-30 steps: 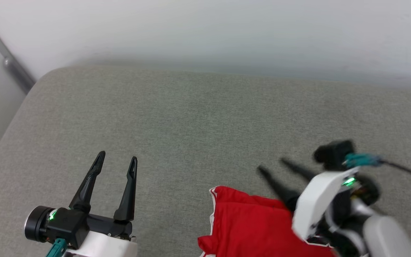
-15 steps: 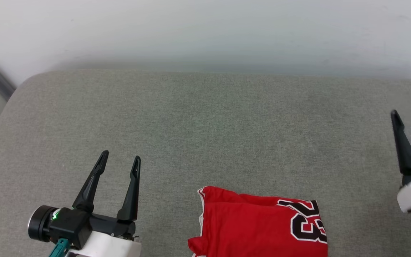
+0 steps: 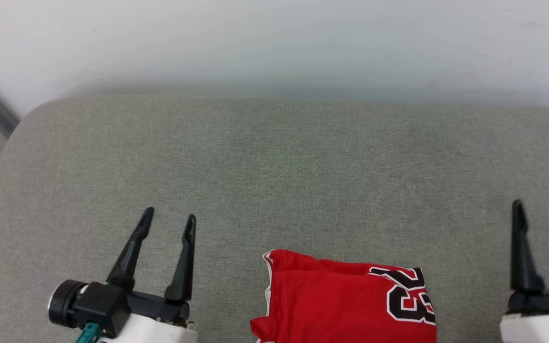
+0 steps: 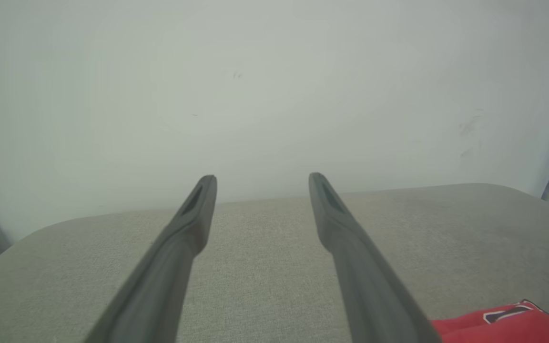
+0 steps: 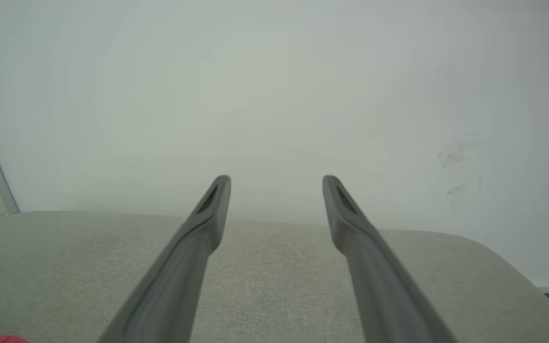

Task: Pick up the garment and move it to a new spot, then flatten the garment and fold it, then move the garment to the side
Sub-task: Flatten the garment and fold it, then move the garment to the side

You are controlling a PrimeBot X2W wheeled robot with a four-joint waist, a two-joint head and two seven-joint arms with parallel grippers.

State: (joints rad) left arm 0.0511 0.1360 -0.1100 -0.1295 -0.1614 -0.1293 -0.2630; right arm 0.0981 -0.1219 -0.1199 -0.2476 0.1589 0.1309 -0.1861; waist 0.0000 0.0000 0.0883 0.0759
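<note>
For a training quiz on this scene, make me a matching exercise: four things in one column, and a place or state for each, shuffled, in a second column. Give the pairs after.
Things:
1. garment
2. left claw
3. right claw
4. wall

Places or states:
a. open, lower right of the head view, holding nothing
b. red, folded, lying on the grey cushion between the two claws
c. pale, behind the cushion
d. open, lower left of the head view, holding nothing

Pairs: 1-b, 2-d, 3-a, 4-c
</note>
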